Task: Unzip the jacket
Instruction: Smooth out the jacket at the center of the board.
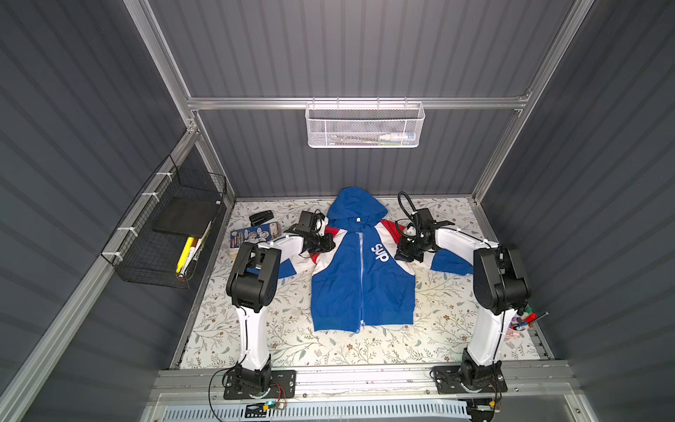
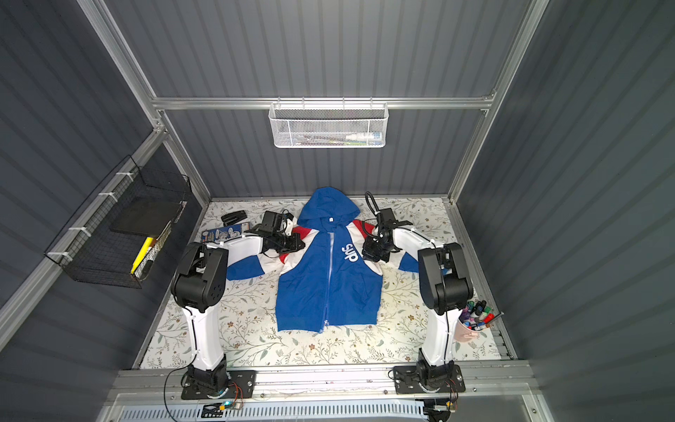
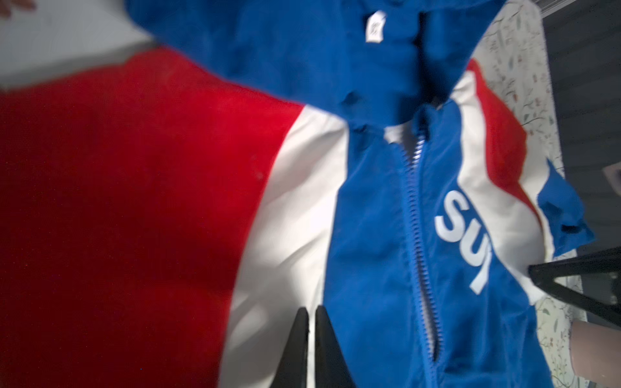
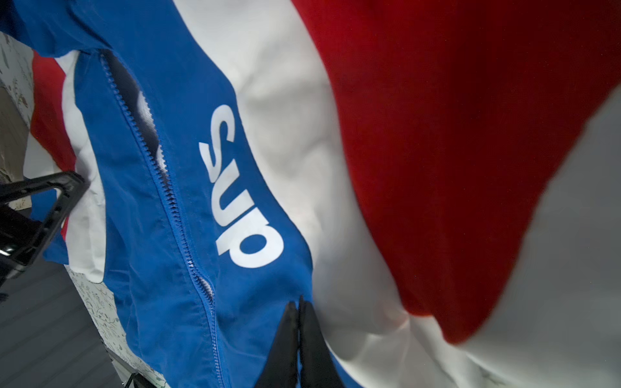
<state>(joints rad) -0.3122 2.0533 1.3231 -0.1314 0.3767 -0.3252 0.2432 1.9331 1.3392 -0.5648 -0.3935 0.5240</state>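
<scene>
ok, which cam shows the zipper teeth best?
Right wrist: the zipper teeth are close and sharp, the two rows parted in places. Left wrist shows them too, but blurred. In both top views the zipper is only a thin pale line down the jacket front.

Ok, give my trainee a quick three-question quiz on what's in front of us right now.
1. True or false: the left end effector stands wide open above the jacket.
2. The cup of markers stands: A) at the robot's left, B) at its right, C) midway between the arms.
3. Fill in: the white lettering on the chest reads ___.
Key: 1 false, it is shut; 2 B; 3 sup.
</scene>
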